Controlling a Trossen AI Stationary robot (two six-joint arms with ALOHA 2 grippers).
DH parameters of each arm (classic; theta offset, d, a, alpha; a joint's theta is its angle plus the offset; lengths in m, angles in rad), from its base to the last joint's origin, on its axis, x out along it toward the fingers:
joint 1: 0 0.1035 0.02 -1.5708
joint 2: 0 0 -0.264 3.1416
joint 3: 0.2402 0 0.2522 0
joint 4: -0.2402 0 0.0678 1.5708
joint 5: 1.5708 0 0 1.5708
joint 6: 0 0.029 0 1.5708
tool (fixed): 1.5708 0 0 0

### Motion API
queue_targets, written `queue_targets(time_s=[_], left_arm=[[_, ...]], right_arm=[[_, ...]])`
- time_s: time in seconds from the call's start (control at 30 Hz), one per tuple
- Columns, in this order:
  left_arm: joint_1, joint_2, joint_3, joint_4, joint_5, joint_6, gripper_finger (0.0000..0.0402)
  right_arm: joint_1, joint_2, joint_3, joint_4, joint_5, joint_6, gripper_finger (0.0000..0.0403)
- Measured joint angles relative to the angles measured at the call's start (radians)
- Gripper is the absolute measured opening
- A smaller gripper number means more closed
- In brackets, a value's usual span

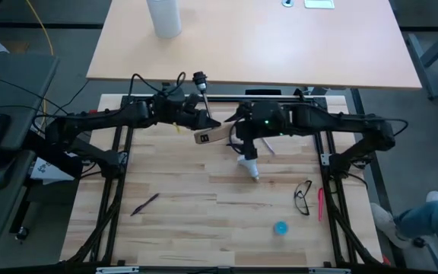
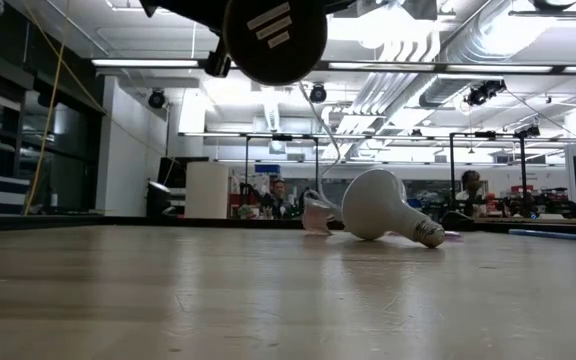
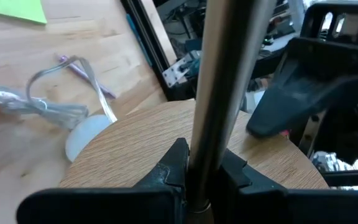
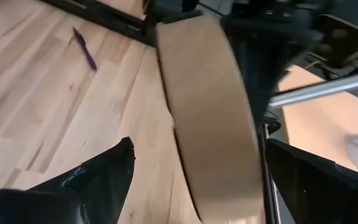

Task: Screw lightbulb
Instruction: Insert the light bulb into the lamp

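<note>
Left gripper (image 3: 194, 177): jaws clamped on the metal rod (image 3: 225, 74) of the lamp stand, whose wooden disc (image 1: 210, 135) we see lifted off the table and tipped on edge. Right gripper (image 4: 194, 180): jaws spread wide, empty, straddling the disc's rim. The lightbulb (image 1: 249, 164) lies on its side on the table (image 1: 173, 228), just below the right gripper and toward the front edge, with its screw base pointing away from the stand. We judge the right arm nearer; it must close on the disc's rim to take the stand from the left gripper.
</note>
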Motion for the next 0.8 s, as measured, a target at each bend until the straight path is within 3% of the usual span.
queue_targets(time_s=[0.13,0.27,0.37,0.5,0.53,0.67,0.8], left_arm=[[0.000,0.000,0.000,0.002,0.001,0.002,0.0024],[0.000,0.000,0.000,0.000,0.004,0.003,0.0024],[0.000,0.000,0.000,0.001,0.003,0.003,0.0024],[0.000,0.000,0.000,0.001,0.003,0.001,0.0024],[0.000,0.000,0.000,0.001,0.008,-0.004,0.0024],[-0.001,0.000,0.000,0.000,0.008,-0.003,0.0025],[0.007,0.000,0.000,0.024,0.004,0.029,0.0075]], right_arm=[[0.000,0.019,0.015,0.015,-0.007,-0.012,0.0344],[0.005,0.028,0.015,0.057,0.019,-0.055,0.0305],[0.007,0.028,0.015,0.065,0.040,-0.094,0.0249],[0.014,0.028,0.012,0.060,0.044,-0.114,0.0137],[0.017,0.028,0.012,0.060,0.045,-0.116,0.0125],[0.030,0.028,0.012,0.048,0.046,-0.118,0.0128],[0.041,0.024,0.016,0.028,0.054,-0.099,0.0128]])
